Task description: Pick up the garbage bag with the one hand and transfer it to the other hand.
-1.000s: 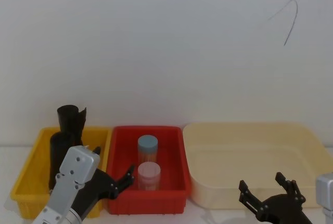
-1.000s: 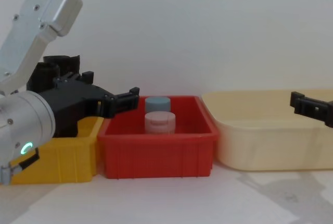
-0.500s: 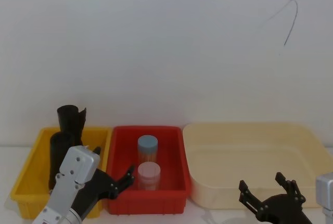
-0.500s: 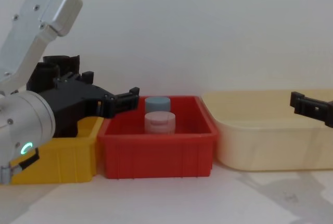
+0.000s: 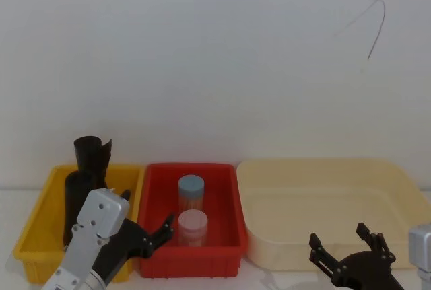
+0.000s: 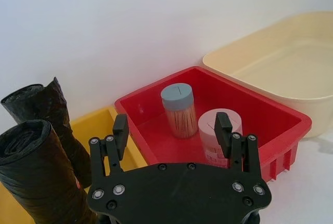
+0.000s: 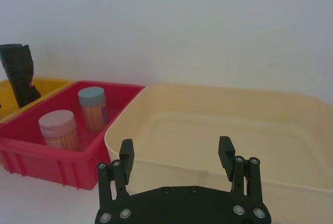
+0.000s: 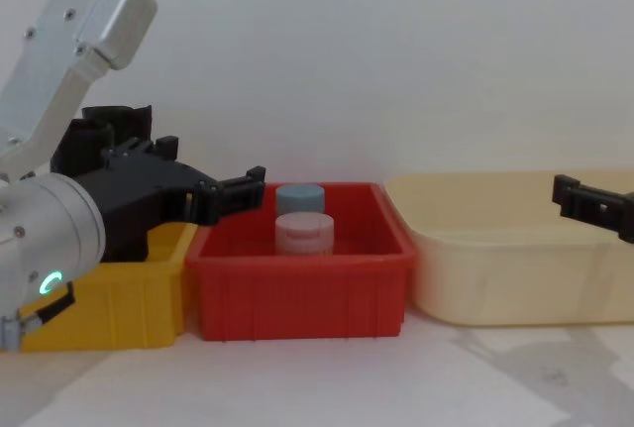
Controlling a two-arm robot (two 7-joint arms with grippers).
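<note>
Yellow bin, left of red bin, props garbage bag upright. Left gripper hovers at red bin's near-left corner, fingers spread, likely lining up. Right gripper hangs right of red bin, also spread, to receive.

A white desk is seen, and three bins are set directly on it in a row. A yellow bin is placed at the left, a red bin just beside it in the middle, and a wider cream bin close against the red one at the right.
</note>
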